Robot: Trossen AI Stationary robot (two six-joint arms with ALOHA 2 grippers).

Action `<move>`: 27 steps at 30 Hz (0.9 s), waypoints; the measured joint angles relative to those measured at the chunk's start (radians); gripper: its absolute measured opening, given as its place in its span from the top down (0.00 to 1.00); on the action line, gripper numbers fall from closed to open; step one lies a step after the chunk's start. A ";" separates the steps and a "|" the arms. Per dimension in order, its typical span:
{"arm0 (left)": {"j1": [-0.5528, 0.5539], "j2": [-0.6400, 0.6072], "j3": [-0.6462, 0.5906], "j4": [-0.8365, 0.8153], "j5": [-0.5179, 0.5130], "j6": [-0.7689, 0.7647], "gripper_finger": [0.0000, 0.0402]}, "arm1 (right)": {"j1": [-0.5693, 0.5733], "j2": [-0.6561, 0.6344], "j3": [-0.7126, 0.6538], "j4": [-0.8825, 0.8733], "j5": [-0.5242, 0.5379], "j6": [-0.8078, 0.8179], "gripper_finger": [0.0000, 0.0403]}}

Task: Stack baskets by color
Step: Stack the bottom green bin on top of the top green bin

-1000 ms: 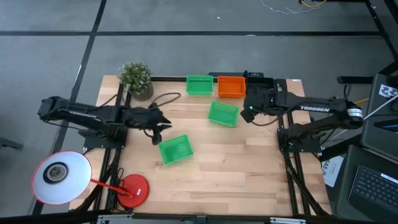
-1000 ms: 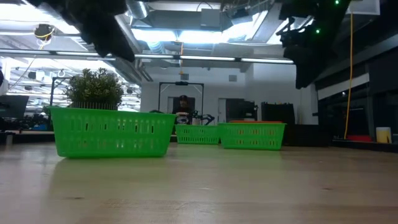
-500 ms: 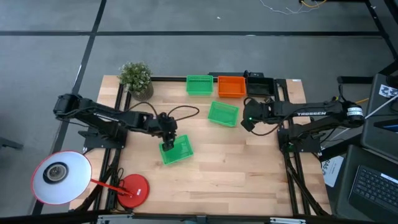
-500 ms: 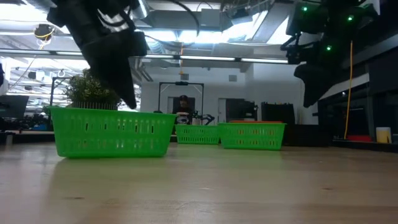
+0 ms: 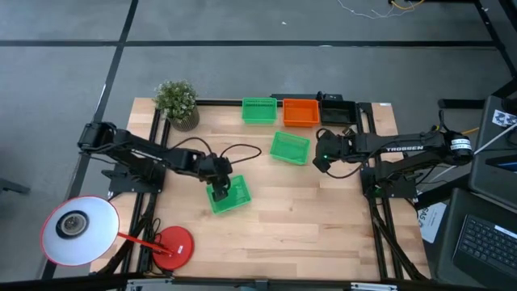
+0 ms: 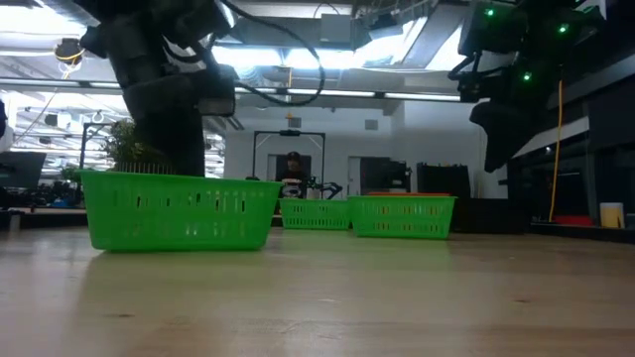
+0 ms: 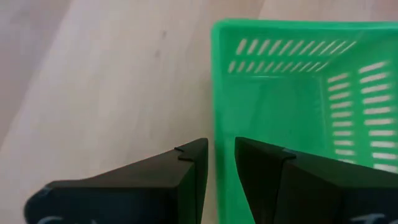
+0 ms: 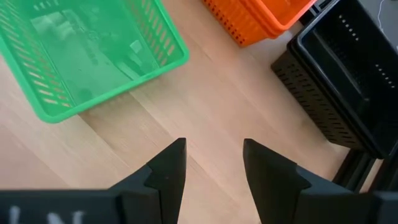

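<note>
A green basket (image 5: 230,196) (image 6: 179,210) rests on its bottom on the wooden table. My left gripper (image 5: 220,191) (image 7: 221,146) points steeply down at its left wall (image 7: 217,93). It is open, with one finger outside that wall and one inside, and I see no touch. A second green basket (image 5: 289,148) (image 8: 81,56) lies mid-table. My right gripper (image 5: 321,156) (image 8: 214,146) hangs open over bare wood just right of it. A third green basket (image 5: 258,110), orange baskets (image 5: 300,111) (image 8: 261,18) and black baskets (image 5: 338,109) (image 8: 339,81) stand along the far edge.
A potted plant (image 5: 176,101) stands at the far left corner. A white lamp (image 5: 79,230) on a red base (image 5: 172,246) is at the near left. Bare wood (image 5: 307,210) stretches across the near right half. A person shows far off in the low view (image 6: 292,169).
My left gripper has come down and toward the table's right and near edges, tipping more steeply, until its open fingers straddle the near green basket's left wall. My right gripper has sunk a little toward the near edge. No basket has moved.
</note>
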 joint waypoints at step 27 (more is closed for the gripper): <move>0.379 0.168 0.601 -0.069 0.016 0.672 1.00 | 0.000 0.000 0.000 -0.011 -0.102 -0.078 0.60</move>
